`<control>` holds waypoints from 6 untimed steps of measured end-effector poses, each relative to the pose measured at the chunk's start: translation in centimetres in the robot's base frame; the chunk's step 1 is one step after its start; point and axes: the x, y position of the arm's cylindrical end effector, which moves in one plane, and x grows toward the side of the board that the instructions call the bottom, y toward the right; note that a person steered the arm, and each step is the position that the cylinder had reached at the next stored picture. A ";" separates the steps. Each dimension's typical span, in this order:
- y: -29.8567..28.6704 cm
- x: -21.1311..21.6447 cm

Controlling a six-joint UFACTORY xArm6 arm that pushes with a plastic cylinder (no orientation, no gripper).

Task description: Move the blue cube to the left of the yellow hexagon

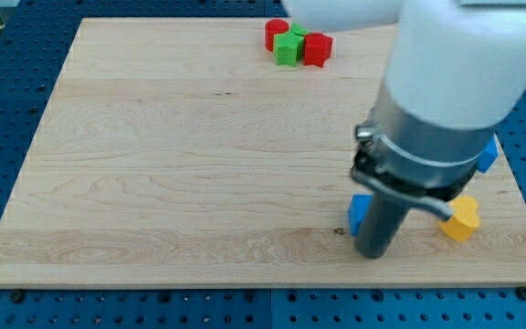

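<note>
The blue cube (358, 212) lies near the board's lower right, mostly hidden behind my rod. My tip (372, 253) rests on the board just right of and below the cube, touching or nearly touching it. A yellow block (461, 218) lies to the right of the rod, partly hidden by the arm; its shape reads more like a heart than a hexagon from here. The blue cube is to the view's left of this yellow block, with the rod between them.
Another blue block (489, 154) peeks out at the board's right edge behind the arm. At the top centre, two red blocks (275, 33) (318, 48) and two green blocks (289, 46) are clustered. The wooden board (172, 164) lies on a blue perforated table.
</note>
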 end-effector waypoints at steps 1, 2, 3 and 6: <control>0.7 -4.1; 0.7 -3.7; 0.2 -0.5; 4.3 -10.7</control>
